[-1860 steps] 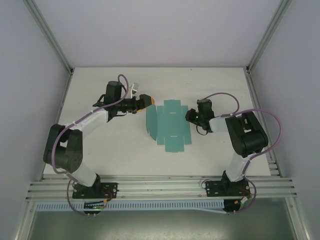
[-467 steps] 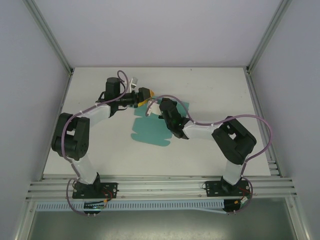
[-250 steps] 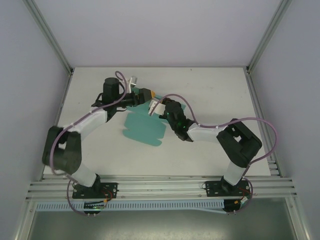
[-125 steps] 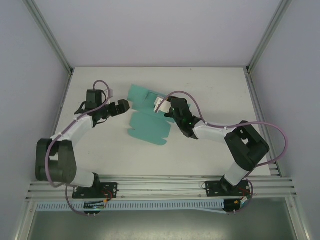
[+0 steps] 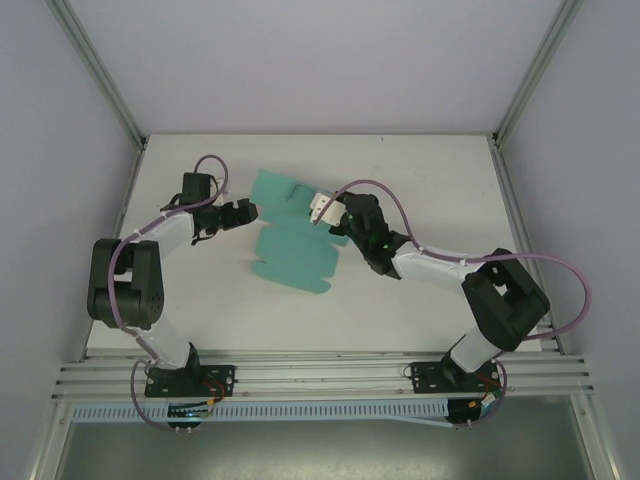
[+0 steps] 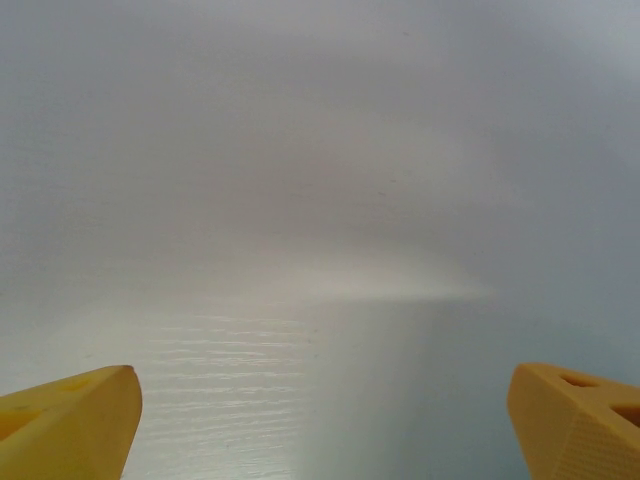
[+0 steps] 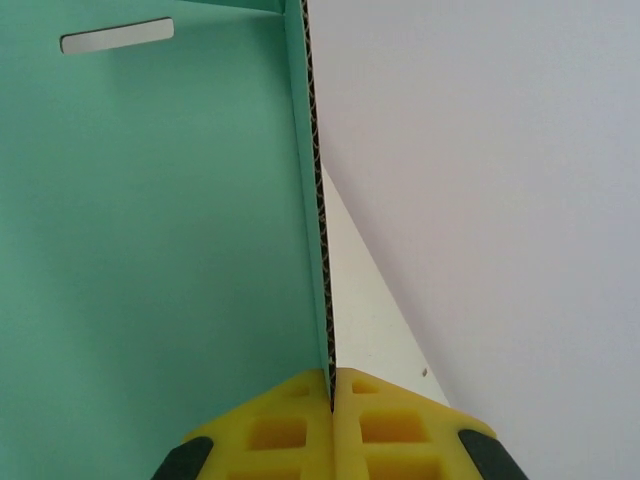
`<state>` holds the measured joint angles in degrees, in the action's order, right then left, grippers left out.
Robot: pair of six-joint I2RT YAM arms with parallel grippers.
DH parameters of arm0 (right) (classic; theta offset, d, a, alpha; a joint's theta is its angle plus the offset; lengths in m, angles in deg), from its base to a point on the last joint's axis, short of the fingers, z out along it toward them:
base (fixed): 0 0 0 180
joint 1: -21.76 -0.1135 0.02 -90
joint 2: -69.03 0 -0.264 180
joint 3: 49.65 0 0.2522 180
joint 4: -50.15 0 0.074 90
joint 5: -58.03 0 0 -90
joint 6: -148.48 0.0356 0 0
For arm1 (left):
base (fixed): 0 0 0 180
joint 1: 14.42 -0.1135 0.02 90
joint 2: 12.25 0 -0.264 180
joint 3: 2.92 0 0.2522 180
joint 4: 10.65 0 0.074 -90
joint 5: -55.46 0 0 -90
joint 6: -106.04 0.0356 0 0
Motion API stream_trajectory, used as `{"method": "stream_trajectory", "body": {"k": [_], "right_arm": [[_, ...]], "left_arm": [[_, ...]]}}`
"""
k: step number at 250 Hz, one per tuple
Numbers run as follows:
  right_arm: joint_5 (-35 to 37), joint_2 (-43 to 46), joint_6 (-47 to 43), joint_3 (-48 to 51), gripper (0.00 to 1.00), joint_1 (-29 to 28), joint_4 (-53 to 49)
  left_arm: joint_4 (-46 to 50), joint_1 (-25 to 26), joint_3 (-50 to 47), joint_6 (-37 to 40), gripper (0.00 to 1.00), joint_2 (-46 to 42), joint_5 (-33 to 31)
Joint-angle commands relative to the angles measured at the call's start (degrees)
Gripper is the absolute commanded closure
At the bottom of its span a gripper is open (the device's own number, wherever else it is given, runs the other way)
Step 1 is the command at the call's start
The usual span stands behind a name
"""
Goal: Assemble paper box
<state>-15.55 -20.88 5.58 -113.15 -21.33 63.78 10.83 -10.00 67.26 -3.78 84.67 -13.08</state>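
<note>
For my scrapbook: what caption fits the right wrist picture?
The right gripper pinches the thin edge of the teal paper box.

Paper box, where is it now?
In the top view the paper box lies mid-table, one panel pinched by the right hand, left hand apart beside it.

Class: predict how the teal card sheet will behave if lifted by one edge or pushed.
Probably fairly stiff: the paper box shows a fluted edge running straight out of the right gripper, jaws shut. Likely to hinge at creases: part seems raised while the rest lies on the table. Thin, probably light: a push should slide it.
</note>
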Motion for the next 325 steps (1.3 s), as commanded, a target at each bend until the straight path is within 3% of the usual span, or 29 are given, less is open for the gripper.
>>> {"method": "stream_trajectory", "body": {"k": [1,82,173,231,283,300,325], "right_arm": [[-0.54,1.34,2.76,-0.71,1.0,0.43,-0.06],[5.63,-1.28,5.99,-3.36,1.0,0.84,-0.72],[5.01,-0.1,12.19,-2.21,1.0,2.01,-1.43],[-0.81,2.35,12.72,-0.52,1.0,2.06,-3.54],[-0.69,3.08,12.3,0.09,1.0,2.18,-4.37],[-0.36,2.77,12.55,-0.27,1.0,2.13,-4.83],[-0.17,1.82,12.7,-0.78,1.0,2.18,-4.71]], "left_arm": [[-8.21,-0.11,-4.28,3.05,0.07,-1.65,13.28],[-21.1,-0.12,-13.54,-1.19,0.06,-6.65,22.59],[-40.32,-0.11,-20.06,-10.06,0.06,-5.35,33.27],[-35.51,-0.12,-16.15,-8.36,0.09,-3.42,30.02],[-26.91,-0.12,-13.01,-4.73,0.09,-7.2,16.58],[-28.61,-0.12,-12.77,-3.62,0.12,-7.45,20.27],[-32.14,-0.16,-12.39,-3.88,0.31,-6.66,28.18]]}}
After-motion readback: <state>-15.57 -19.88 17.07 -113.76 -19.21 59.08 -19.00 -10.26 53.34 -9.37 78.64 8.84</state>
